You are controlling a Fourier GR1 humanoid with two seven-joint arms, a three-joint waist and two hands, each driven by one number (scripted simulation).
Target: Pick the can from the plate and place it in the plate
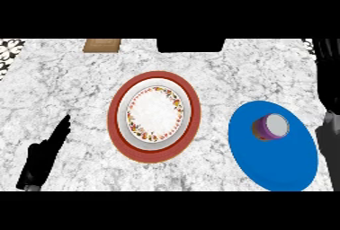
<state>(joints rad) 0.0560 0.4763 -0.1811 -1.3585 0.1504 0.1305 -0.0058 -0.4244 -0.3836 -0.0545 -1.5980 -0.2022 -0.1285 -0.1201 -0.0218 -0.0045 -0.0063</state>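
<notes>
Inspection of the desk (73, 90), taken from left to right.

Left robot hand (41, 157): near left of the desk, fingers straight and pressed close together, pointing toward the far side. It holds nothing, touches none of the task items, and appears to be at rest.

Far edge, left of centre: a small brown object (101, 44), cut off by the view; identity not determinable.

Centre: a red-rimmed plate (156, 110) with a white floral inner ring. Nothing lies on it. I judge this to be the destination.

Far edge, centre: a dark object (190, 45), only partly visible.

Right: a blue plate (275, 164), well apart from the red-rimmed plate, with bare desk between them. The can (271, 126) sits on the far part of this blue plate (purple body, pale grey end face turned toward the viewer and to the right, so it looks tilted or lying over rather than upright).

Right edge: the right robot hand (327, 72), partly cut by the frame, fingers straight and extended toward the far side, spread slightly. It holds nothing and stands beyond the far right rim of the blue plate, not in contact with the can.

Finding on progress: no part of the task is done. The can is not yet grasped or lifted. Remaining, in my judgement: bring the right robot hand to the can, close on it, carry it left across the gap, and set it on the red-rimmed plate.
</notes>
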